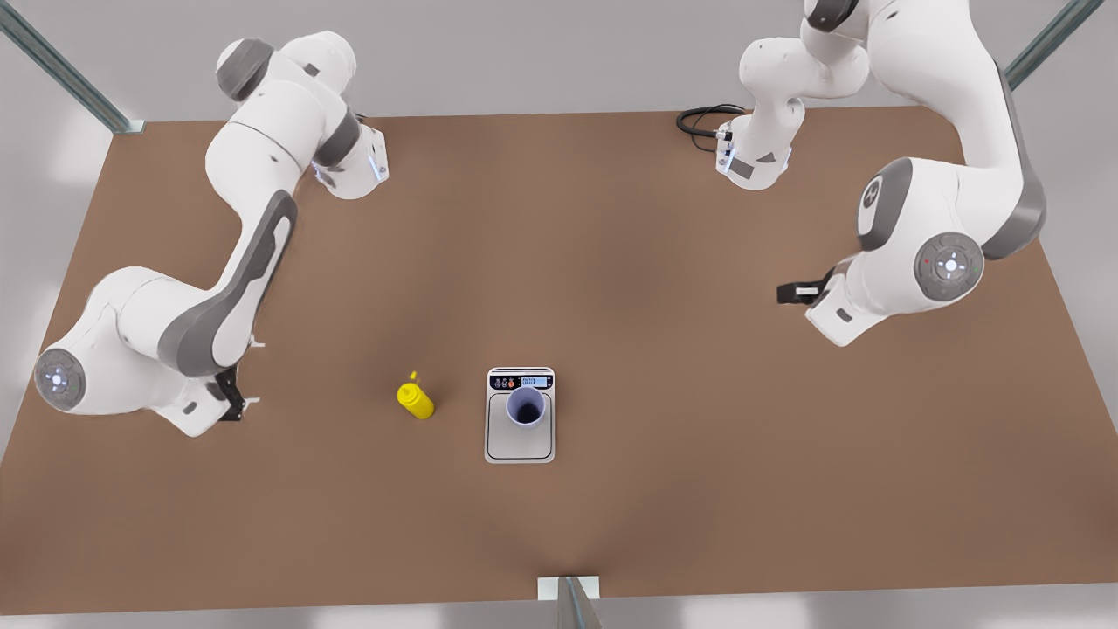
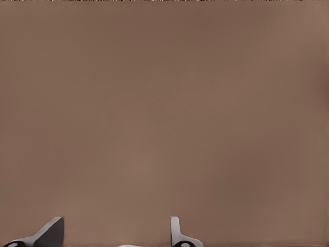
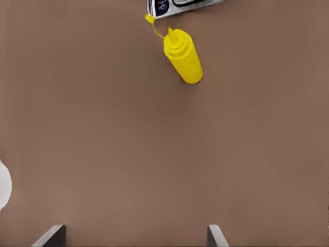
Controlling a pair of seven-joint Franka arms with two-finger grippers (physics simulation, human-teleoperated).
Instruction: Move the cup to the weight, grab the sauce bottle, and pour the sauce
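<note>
Fingers [image 3: 215, 235] of the right gripper [image 3: 133, 236] stood well apart with nothing between them, pointing across bare table toward the sauce bottle [image 3: 183, 55]. The bottle lay ahead of those fingers and well apart from them. Its nozzle end was the farther end in the right wrist view, beside a corner of the weight [image 3: 180, 5].

In the front view the sauce bottle [image 1: 417, 399] was a small, smooth, bright yellow cylinder with a thin pointed nozzle. It appeared to stand upright on the table, its long axis roughly vertical, though the angle left that uncertain. Just beside it, toward the front view's right, sat the weight [image 1: 521, 445], a flat silver rectangle with a steel plate and a dark strip carrying a small lit display. The cup [image 1: 527, 407], plain, lavender-blue and tapered, stood mouth up on the plate, so that step looked finished.

The right gripper [image 1: 236, 397], on the front view's left, was clearly the nearer one to the bottle. The left gripper [image 1: 799, 293] waited well away on the front view's right, with its fingers [image 2: 177, 234] also spread and empty above the matte brown table [image 1: 699, 262].
</note>
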